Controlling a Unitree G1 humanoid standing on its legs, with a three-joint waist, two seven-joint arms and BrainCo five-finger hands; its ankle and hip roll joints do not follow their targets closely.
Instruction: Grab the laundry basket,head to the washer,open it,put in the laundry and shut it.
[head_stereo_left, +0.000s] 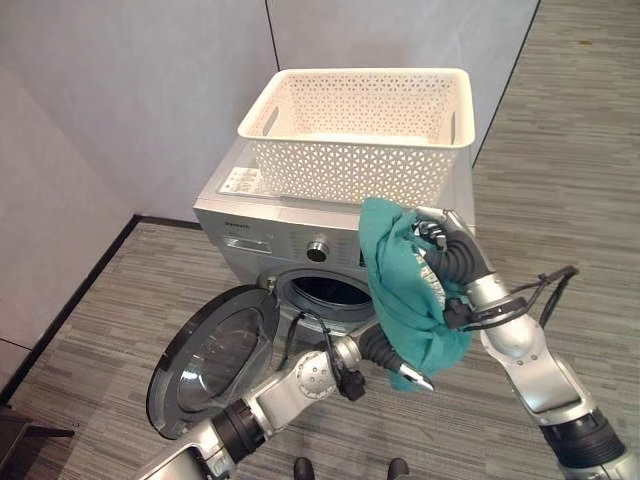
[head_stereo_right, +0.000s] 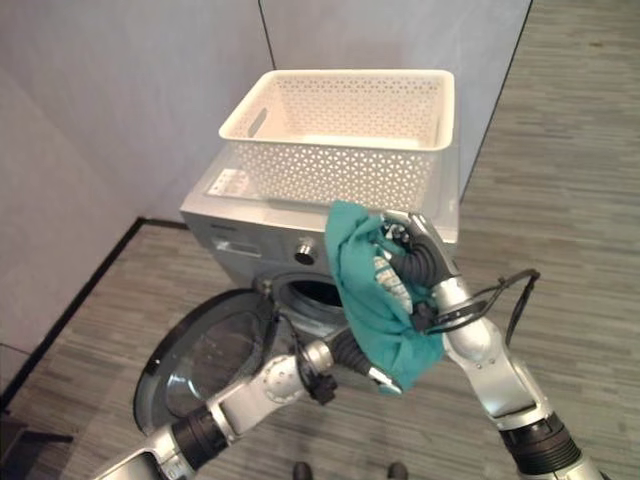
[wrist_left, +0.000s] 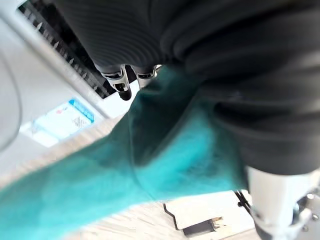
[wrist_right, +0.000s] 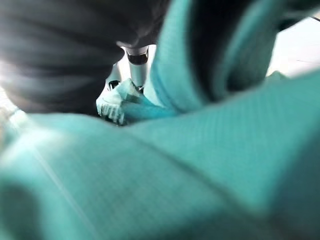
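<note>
One of each thing, two hands.

You have one white lattice laundry basket (head_stereo_left: 360, 135), sitting on top of one silver front-loading washer (head_stereo_left: 262, 238). That washer has one round door (head_stereo_left: 212, 358), swung open, one control knob (head_stereo_left: 318, 249) on its front panel and one label sticker (head_stereo_left: 241, 181) on its top. You have one teal garment (head_stereo_left: 405, 290) in the air in front of the washer. Two robot hands are on it: one right hand (head_stereo_left: 445, 250) gripping it near the top, one left hand (head_stereo_left: 385, 350) at its lower edge. Behind everything, you can count two grey wall panels (head_stereo_left: 130, 90).
</note>
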